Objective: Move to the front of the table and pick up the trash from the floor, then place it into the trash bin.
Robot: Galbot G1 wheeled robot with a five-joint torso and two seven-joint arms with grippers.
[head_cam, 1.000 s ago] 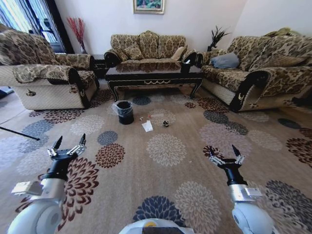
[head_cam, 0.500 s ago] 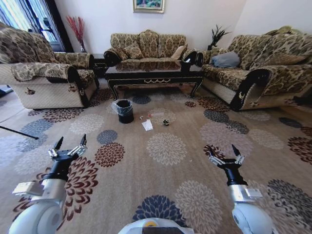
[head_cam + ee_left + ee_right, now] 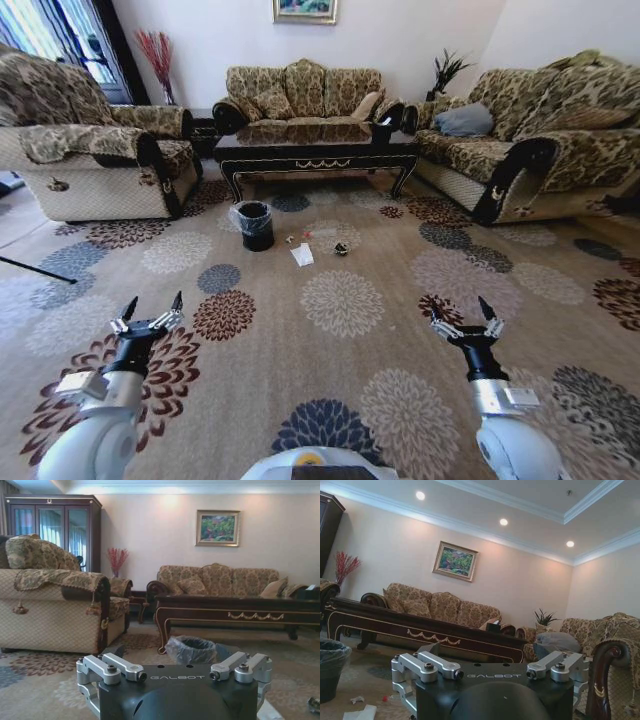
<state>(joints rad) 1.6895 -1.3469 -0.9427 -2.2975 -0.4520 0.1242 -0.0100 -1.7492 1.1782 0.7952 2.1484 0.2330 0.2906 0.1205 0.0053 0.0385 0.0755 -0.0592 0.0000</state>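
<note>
Both grippers are held roughly level well above the floor (image 3: 340,380) with fingers spread and nothing between them: the left gripper (image 3: 150,312) over a brown flower medallion on the robot's left, the right gripper (image 3: 466,318) beside a dark medallion on its right.

Well ahead of both, roughly midway between them, the trash lies on the carpet in front of the table (image 3: 315,152). The paper (image 3: 302,256) is nearest the robot, lying flat with its long axis running roughly away from the robot. Just right of it sits the dark wrapper (image 3: 341,249). Behind the paper lies the bottle (image 3: 317,236), its clear body hard to make out, so its heading cannot be told. A tiny scrap (image 3: 290,241) lies left of that.

Upright at the left of the litter, near the table's left leg, stands the bin (image 3: 255,226), its plastic liner bunched at the rim; the left wrist view shows it (image 3: 192,649) just beyond the left gripper, before the table's apron.
</note>
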